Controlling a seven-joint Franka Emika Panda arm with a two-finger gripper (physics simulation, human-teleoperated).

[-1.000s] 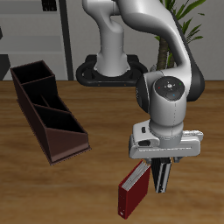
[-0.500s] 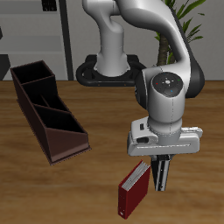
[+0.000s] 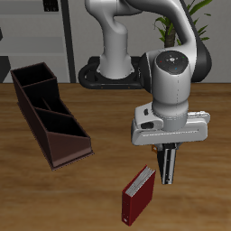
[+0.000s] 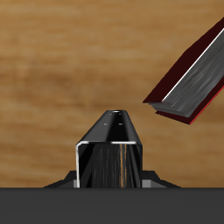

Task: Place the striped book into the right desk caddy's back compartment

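Observation:
The striped book is in my gripper in both views. The right desk caddy (image 3: 51, 115) is a long dark box with maroon sloped sides, standing on the wooden table to one side of the arm. Its back compartment (image 3: 32, 81) is the tall-walled end section farthest from the table's front edge, and I see nothing in it. My gripper (image 3: 169, 180) hangs well away from the caddy, near the table's front edge, pointing down. Its fingers (image 4: 110, 131) are shut on the striped book.
A dark red book (image 3: 137, 194) lies on the table just beside and below my fingertips, not touching them; its edge also shows in the wrist view as the red book (image 4: 194, 77). The robot's base (image 3: 113, 72) stands at the back.
My gripper has risen and drawn slightly away from the dark red book, which stays where it was. The caddy has not moved.

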